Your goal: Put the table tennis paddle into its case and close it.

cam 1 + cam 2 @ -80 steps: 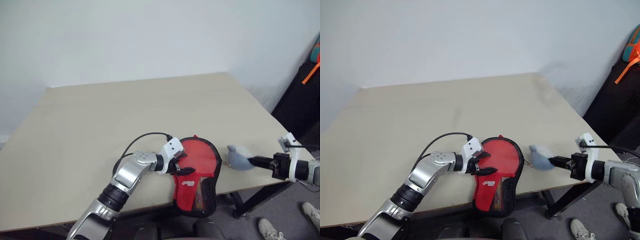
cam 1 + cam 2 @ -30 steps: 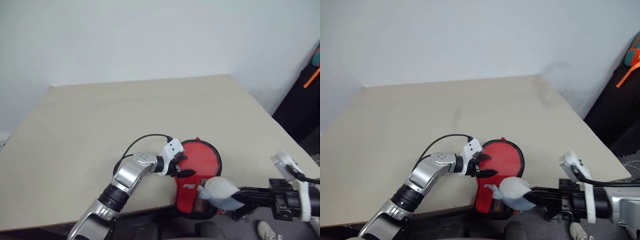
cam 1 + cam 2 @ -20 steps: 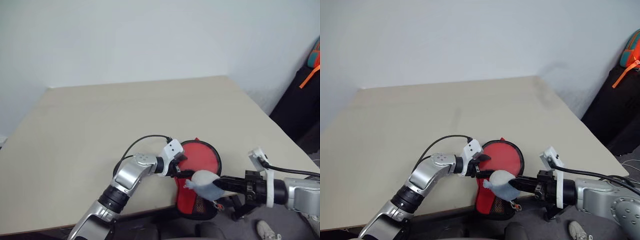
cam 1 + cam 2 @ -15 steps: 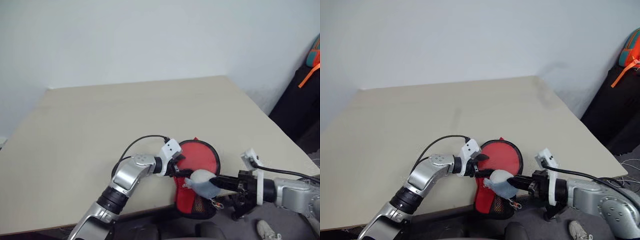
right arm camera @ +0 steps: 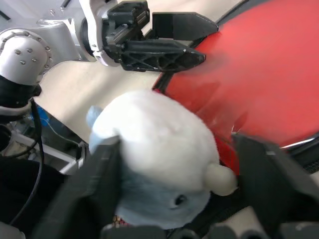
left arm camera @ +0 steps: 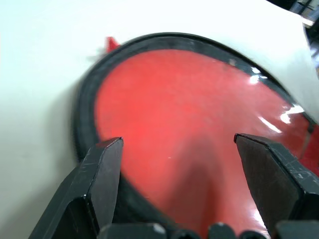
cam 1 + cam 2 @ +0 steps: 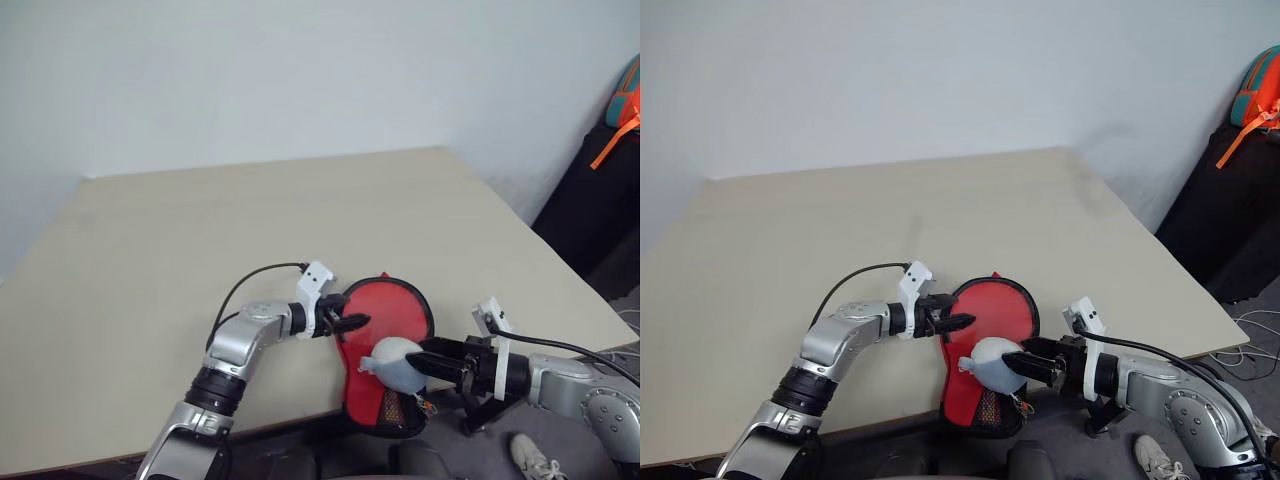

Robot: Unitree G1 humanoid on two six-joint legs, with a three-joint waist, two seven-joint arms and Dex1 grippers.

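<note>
The right gripper (image 7: 1028, 366) has carried the grey-blue plush toy (image 7: 992, 364) from the right in over the red case (image 7: 385, 340), and its fingers now stand spread on either side of the toy. The case lies at the near edge of the table (image 7: 300, 220), its narrow end hanging over. The left gripper (image 7: 350, 322) hovers wide apart and empty at the case's rim; the paddle (image 6: 199, 129) lies inside the case.

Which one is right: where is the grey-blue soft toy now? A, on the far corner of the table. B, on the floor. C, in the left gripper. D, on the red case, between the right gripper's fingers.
D: the soft toy lies on the case at the right gripper, between its spread fingers.
</note>
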